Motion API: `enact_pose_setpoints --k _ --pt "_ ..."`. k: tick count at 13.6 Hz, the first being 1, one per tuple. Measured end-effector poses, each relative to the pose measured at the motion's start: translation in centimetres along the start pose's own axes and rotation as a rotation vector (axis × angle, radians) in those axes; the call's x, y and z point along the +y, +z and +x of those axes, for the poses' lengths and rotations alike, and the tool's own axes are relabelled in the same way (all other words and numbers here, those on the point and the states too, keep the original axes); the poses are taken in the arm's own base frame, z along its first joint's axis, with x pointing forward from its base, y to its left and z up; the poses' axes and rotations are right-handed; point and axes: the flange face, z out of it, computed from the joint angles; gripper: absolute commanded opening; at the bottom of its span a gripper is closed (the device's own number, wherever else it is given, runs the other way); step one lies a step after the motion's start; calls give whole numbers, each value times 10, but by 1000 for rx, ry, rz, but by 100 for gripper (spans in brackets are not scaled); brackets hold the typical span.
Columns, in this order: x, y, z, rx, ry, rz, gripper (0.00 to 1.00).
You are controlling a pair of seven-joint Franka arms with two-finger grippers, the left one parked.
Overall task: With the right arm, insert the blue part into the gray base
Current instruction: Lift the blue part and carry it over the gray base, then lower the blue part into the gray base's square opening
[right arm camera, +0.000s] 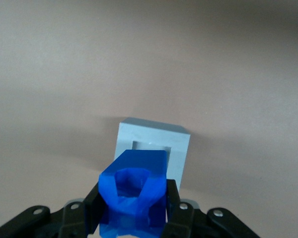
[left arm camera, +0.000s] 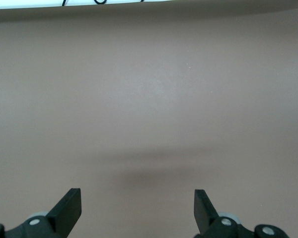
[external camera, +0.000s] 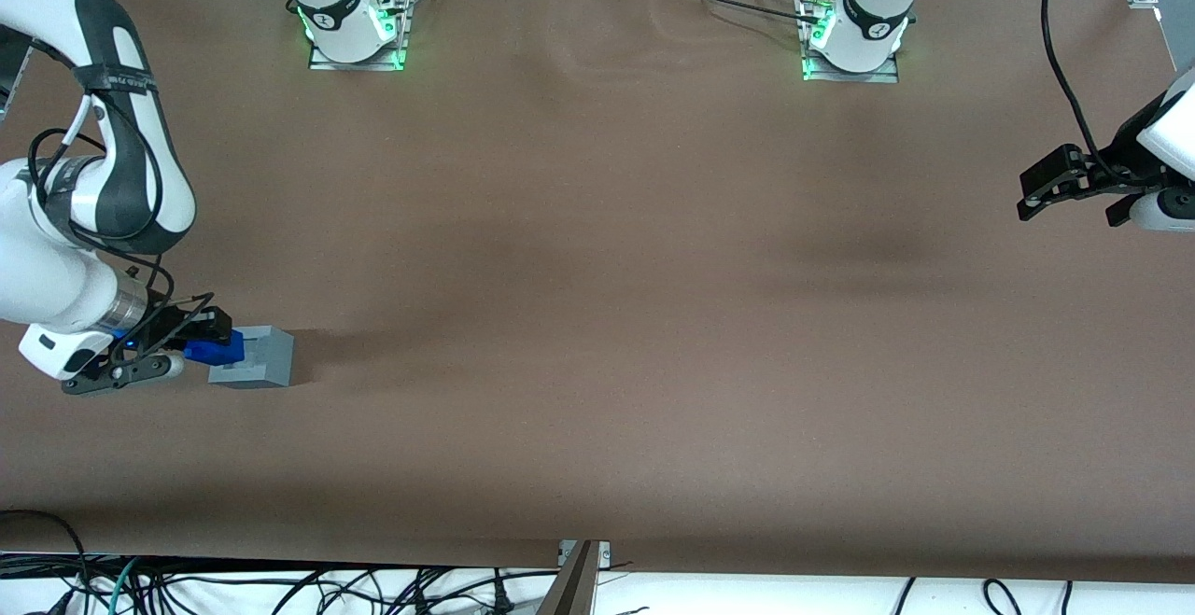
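Observation:
My right arm's gripper is shut on the blue part, low over the table at the working arm's end. The gray base rests on the table right beneath it, with its socket face turned toward the part. In the right wrist view the blue part sits clamped between the black fingers, its tip at the mouth of the square socket of the gray base. I cannot tell whether the tip touches the base.
The brown table cover stretches wide toward the parked arm's end. The two arm bases stand at the edge farthest from the front camera. Cables lie along the near edge.

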Motion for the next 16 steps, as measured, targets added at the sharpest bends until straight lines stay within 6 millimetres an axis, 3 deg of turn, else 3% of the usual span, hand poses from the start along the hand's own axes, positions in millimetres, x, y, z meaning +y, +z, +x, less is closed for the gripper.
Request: enact_pose_setpoints --k 6,16 --pt "10 21 4 -9 63 21 19" --pt "10 34 5 -6 79 31 20"
